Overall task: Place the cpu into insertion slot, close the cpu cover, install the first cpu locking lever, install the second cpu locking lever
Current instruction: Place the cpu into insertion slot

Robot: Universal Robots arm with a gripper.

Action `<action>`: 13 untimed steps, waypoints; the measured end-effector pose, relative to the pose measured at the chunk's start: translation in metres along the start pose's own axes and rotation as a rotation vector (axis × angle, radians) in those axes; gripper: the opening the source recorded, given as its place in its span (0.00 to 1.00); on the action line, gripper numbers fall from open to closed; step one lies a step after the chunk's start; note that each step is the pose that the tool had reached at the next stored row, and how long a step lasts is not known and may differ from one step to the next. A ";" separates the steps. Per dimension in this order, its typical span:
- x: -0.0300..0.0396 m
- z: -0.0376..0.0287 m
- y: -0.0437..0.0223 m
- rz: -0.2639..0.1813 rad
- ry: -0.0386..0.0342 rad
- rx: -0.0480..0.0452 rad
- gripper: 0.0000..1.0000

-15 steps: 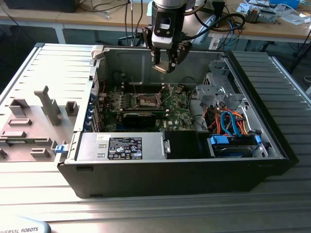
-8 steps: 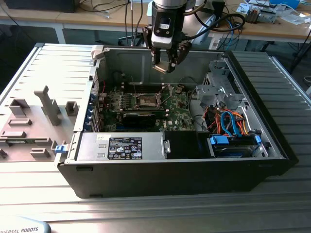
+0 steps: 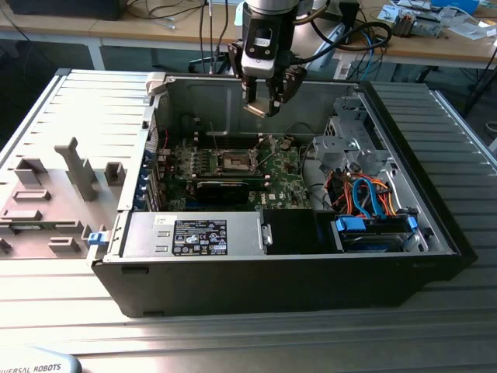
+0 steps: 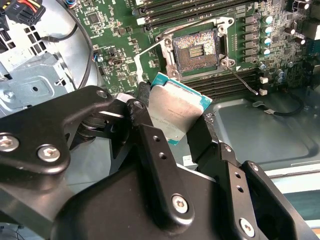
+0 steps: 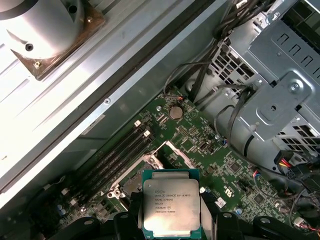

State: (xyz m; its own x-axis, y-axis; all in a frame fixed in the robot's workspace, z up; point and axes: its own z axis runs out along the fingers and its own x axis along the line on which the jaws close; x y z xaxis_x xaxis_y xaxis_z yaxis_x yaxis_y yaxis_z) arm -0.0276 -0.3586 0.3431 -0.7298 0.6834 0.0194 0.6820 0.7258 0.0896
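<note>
We've got a ribbed grey metal tabletop (image 3: 311,342) here. Sitting straight on it are an open black desktop computer case (image 3: 272,284) mid-table and, right beside it on the exterior view's left, a flat grey plastic fixture plate with upright holders (image 3: 46,214).

Several short lines of dark print stand on the silver-grey metal top of the small flat square cpu (image 5: 171,207) in the first wrist view. In the exterior view, a black-and-white sticker (image 3: 199,237) carries print too small to make out. It sits on the grey metal power-supply box (image 3: 245,233), at 6 o'clock from the green motherboard (image 3: 283,183). Dark capital lettering runs along a pale rounded casing (image 3: 35,365) at 7 o'clock.
</note>
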 end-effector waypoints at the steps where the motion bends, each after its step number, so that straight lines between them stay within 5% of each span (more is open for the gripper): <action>1: 0.0000 0.0000 0.0000 0.001 -0.0001 -0.0001 0.54; 13: 0.0000 0.0000 0.0000 0.011 -0.0010 -0.0002 0.54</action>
State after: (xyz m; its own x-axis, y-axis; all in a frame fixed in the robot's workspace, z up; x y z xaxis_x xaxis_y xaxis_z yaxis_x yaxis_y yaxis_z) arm -0.0276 -0.3586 0.3431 -0.7222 0.6914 0.0194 0.6900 0.7182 0.0896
